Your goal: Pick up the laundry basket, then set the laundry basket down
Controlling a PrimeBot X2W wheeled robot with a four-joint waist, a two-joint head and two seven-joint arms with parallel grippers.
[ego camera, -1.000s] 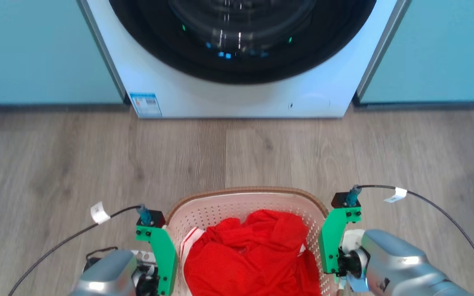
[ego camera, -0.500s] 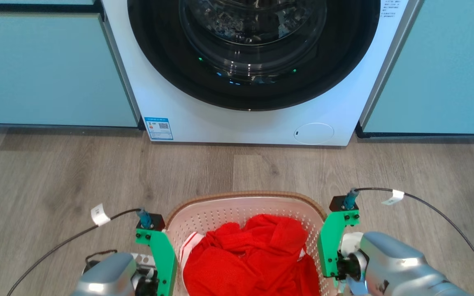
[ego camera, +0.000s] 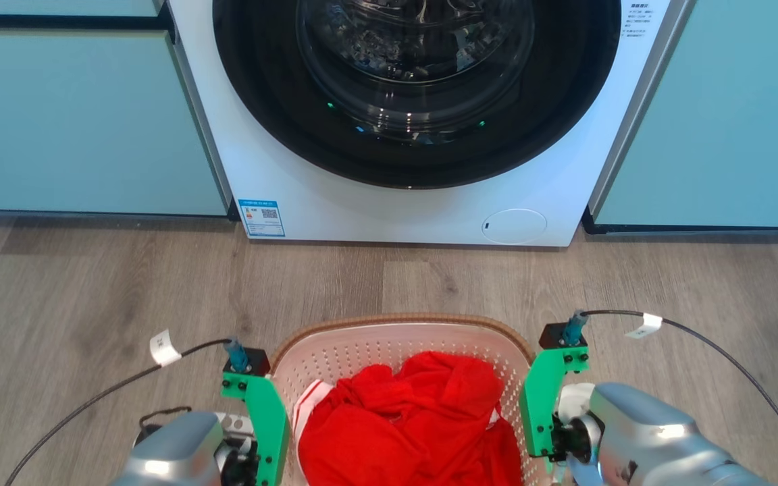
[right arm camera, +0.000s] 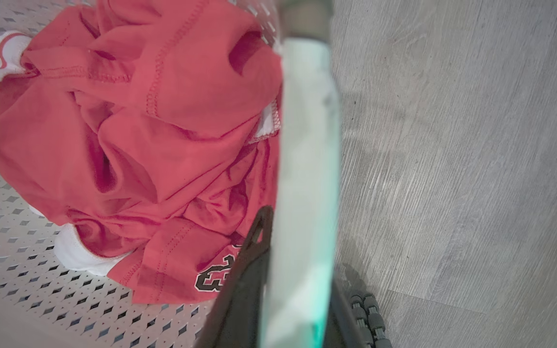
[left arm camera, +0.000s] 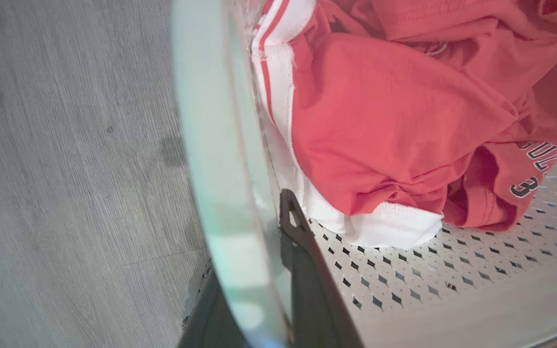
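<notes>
Both grippers are clamped on the laundry basket (ego camera: 402, 321), one at each side wall. The left gripper (left arm camera: 254, 251) has one dark finger inside the perforated wall and the other outside it, so the pale rim runs between them. The right gripper (right arm camera: 307, 270) pinches the opposite rim the same way. Gripping the two sides should keep the load level and stop it swinging, which a one-sided grip would not. The basket hangs between the two grippers, its far end reaching out past their fingertips. The red and white clothes (ego camera: 409, 425) lie heaped inward of each inner finger and clear of the pinch, so no cloth is caught. Beyond each outer finger is bare floor (left arm camera: 65, 145), and ahead of both stands the washing machine (ego camera: 396, 202). I cannot tell whether the base is off the floor.
</notes>
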